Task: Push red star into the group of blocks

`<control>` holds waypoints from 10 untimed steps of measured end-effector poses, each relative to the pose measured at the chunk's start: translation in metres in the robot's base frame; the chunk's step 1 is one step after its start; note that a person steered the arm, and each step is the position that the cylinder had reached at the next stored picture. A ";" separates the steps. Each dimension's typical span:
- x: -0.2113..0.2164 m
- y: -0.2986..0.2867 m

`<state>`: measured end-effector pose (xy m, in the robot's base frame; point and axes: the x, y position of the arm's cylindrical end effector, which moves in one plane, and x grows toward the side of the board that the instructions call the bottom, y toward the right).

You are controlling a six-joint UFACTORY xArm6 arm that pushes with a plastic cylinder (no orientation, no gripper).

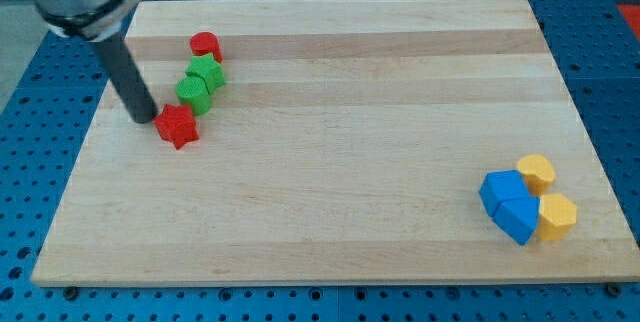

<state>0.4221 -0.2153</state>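
A pale wooden board (pixel 330 152) is lying on a blue perforated table (pixel 30 162). In the single camera view, the arm's dark rod is standing at the view's upper left, with my tip (pixel 143 118) resting just beside the red star (pixel 177 125), on its left; whether they are touching cannot be told. The arm is carrying no fingers, only the rod. Two green blocks (pixel 200 82) and a red cylinder (pixel 205 46) are lining up above the star. Well apart, at the view's lower right, two blue blocks (pixel 508 204) and two yellow blocks (pixel 546 197) are sitting clustered together, with bare board between.
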 end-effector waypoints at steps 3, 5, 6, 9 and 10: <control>0.070 0.064; 0.101 0.139; 0.102 0.174; 0.105 0.084; 0.045 0.109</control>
<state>0.4667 -0.1063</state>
